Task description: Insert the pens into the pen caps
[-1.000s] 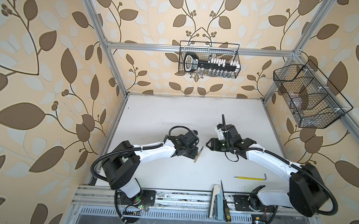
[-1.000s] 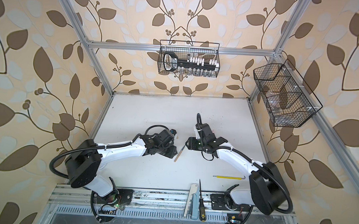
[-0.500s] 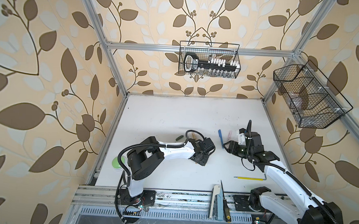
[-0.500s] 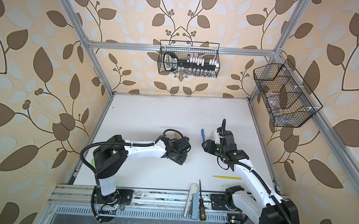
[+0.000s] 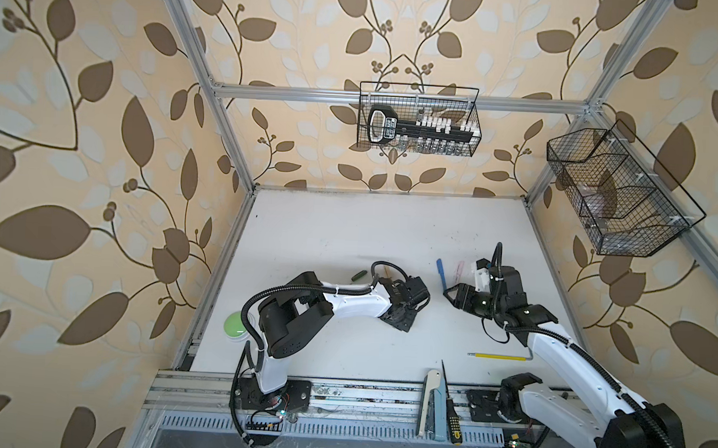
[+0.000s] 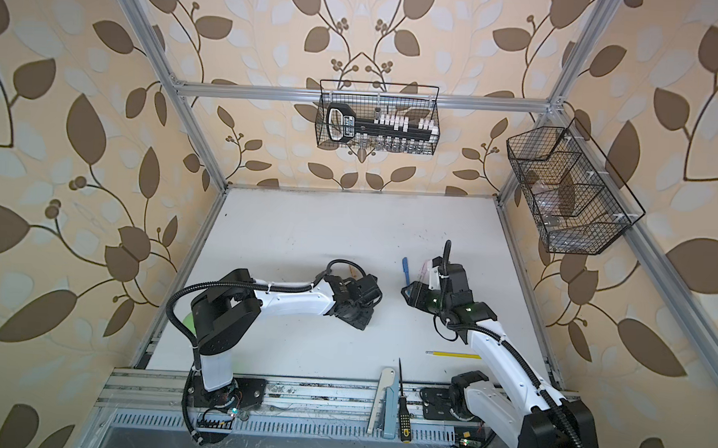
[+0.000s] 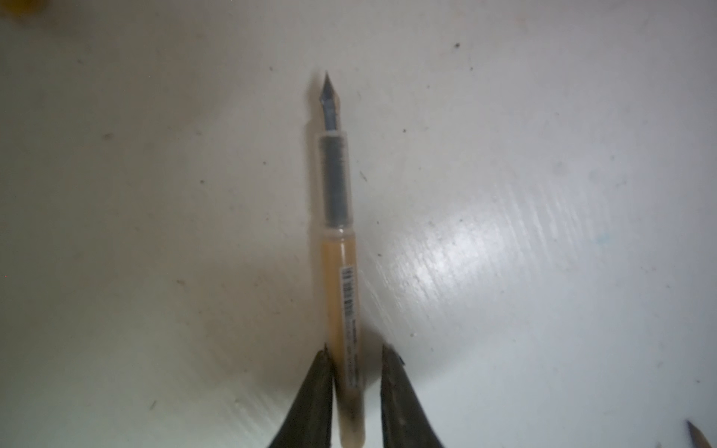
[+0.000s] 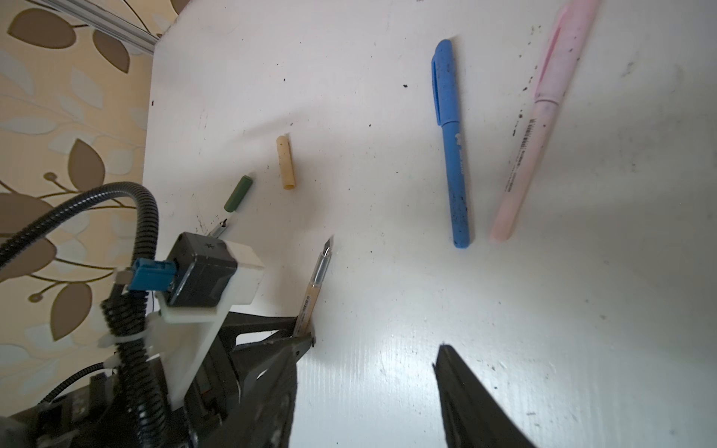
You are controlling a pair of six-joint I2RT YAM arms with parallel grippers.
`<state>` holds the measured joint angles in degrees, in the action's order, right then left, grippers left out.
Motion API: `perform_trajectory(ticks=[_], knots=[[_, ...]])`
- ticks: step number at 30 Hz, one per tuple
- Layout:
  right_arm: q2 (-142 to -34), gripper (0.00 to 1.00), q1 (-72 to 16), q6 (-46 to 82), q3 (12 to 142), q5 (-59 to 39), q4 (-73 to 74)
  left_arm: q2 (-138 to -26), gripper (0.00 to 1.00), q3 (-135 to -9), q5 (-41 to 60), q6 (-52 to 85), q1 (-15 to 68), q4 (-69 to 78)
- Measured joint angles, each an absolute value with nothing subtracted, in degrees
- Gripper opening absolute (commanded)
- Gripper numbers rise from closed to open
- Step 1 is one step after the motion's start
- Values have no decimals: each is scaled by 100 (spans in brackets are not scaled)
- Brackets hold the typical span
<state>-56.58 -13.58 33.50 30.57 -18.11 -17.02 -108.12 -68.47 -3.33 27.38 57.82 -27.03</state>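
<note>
My left gripper [image 7: 355, 351] is open around the tail of the tan pen [image 7: 337, 248], whose bare dark nib points away just above the white table [image 7: 543, 194]. The right wrist view shows the same tan pen [image 8: 314, 283]. Beyond it lie the tan cap [image 8: 286, 163] and the green cap [image 8: 238, 194]. A green pen's tip [image 8: 219, 229] peeks out behind the left wrist camera. A blue pen [image 8: 450, 143] and a pink pen [image 8: 539, 124] lie side by side with caps on. My right gripper [image 8: 372, 353] is open and empty. In both top views it [image 5: 450, 294] faces the left gripper [image 5: 401, 320].
A long yellow rod [image 5: 499, 357] lies at the front right of the table. A screwdriver [image 5: 451, 412] and a white-blue tool [image 5: 430, 403] rest on the front rail. A green disc [image 5: 236, 327] sits by the left edge. Wire baskets hang on the back wall [image 5: 418, 123] and right wall [image 5: 616, 194].
The right gripper drew back to the right, away from the left one, uncovering the blue and pink pens. The left arm folded, its gripper shifted right, and its jaws narrowed around the tan pen.
</note>
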Motion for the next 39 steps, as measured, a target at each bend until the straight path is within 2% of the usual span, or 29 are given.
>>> perform_trajectory(ticks=[5,8,25,39], knots=[[-5778,58,-1406,3371,3037,-1951,-1468,-10792,2,-6785,-287,2709,5765,-2556],[-5951,58,-1551,3385,3039,-1953,-1358,-10724,0,-6672,-242,2703,5712,-2408],[-7432,59,-2609,3774,3065,-1905,-344,-10162,0,-5909,169,2547,5315,-1332],[-8407,58,-2775,3997,3540,-1999,585,-9529,0,-5159,611,2556,5317,-445]])
